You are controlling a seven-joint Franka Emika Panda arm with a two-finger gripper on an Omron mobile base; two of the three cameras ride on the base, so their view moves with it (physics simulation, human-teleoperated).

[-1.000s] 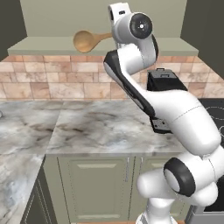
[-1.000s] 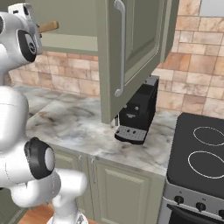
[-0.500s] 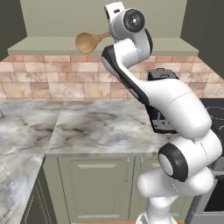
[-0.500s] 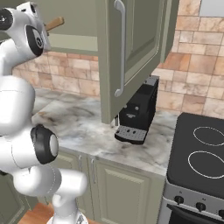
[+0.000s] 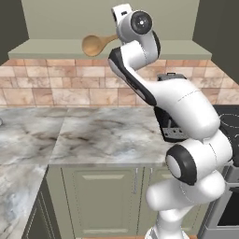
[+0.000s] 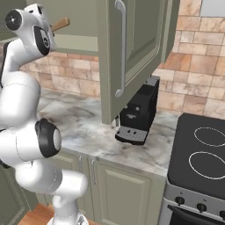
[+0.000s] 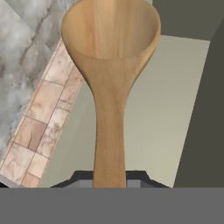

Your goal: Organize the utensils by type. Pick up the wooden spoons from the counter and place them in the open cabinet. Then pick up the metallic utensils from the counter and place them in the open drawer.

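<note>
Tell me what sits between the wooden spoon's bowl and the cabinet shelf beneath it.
Nothing: in the left base view the wooden spoon, shut in the hand, hangs just above the bare cabinet shelf; the hand view shows the same.

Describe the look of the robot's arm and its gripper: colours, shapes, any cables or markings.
The arm is glossy white, built of rounded, bulbous segments joined by dark grey to black rings and round joint caps, one cap with a small pale centre. No loose cables or markings show. The gripper has two small dark, angular finger tips seen in the hand view.
</note>
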